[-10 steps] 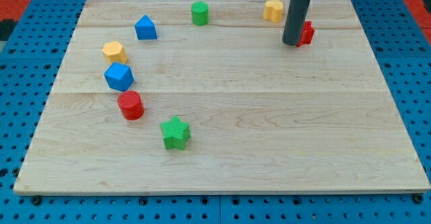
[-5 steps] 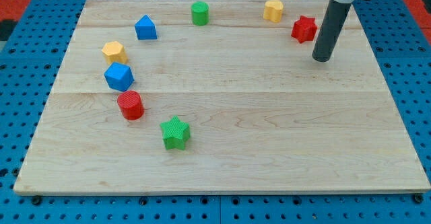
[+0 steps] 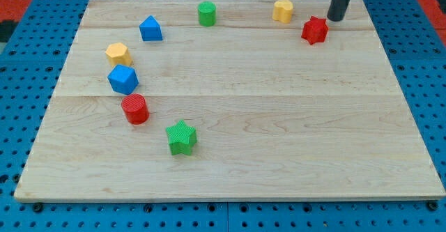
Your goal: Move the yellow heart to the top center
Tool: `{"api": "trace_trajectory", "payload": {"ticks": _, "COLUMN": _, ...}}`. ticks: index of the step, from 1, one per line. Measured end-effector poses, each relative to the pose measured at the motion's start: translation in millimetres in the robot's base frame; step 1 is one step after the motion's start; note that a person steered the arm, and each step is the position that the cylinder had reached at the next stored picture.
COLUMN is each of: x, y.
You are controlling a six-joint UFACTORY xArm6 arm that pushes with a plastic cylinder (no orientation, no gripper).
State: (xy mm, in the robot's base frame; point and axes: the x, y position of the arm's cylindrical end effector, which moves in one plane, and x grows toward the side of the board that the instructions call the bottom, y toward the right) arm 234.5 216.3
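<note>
The yellow heart (image 3: 283, 10) lies near the board's top edge, right of centre. A red star (image 3: 315, 30) sits just to its lower right. My tip (image 3: 337, 19) is at the top right, right of the heart and just up and right of the red star, touching neither. The rod runs up out of the view's top.
A green cylinder (image 3: 206, 13) stands at the top centre, left of the heart. A blue house-shaped block (image 3: 150, 28), a yellow hexagon (image 3: 118, 53), a blue cube (image 3: 123, 79) and a red cylinder (image 3: 135, 109) lie at the left. A green star (image 3: 182, 137) lies lower centre.
My tip moved from left of the red star to its right and lower, then up to the top right beside the star. The red star moved slightly up; no other block moved.
</note>
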Motion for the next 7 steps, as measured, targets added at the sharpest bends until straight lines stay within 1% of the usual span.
{"api": "trace_trajectory", "payload": {"ticks": 1, "x": -19, "y": -62}}
{"api": "trace_trajectory", "payload": {"ticks": 2, "x": -24, "y": -118}}
{"api": "trace_trajectory", "payload": {"ticks": 3, "x": -39, "y": -127}}
{"api": "trace_trajectory", "payload": {"ticks": 4, "x": -38, "y": -170}}
{"api": "trace_trajectory", "payload": {"ticks": 5, "x": -6, "y": -196}}
{"api": "trace_trajectory", "payload": {"ticks": 6, "x": -9, "y": -210}}
{"api": "trace_trajectory", "payload": {"ticks": 7, "x": -16, "y": -253}}
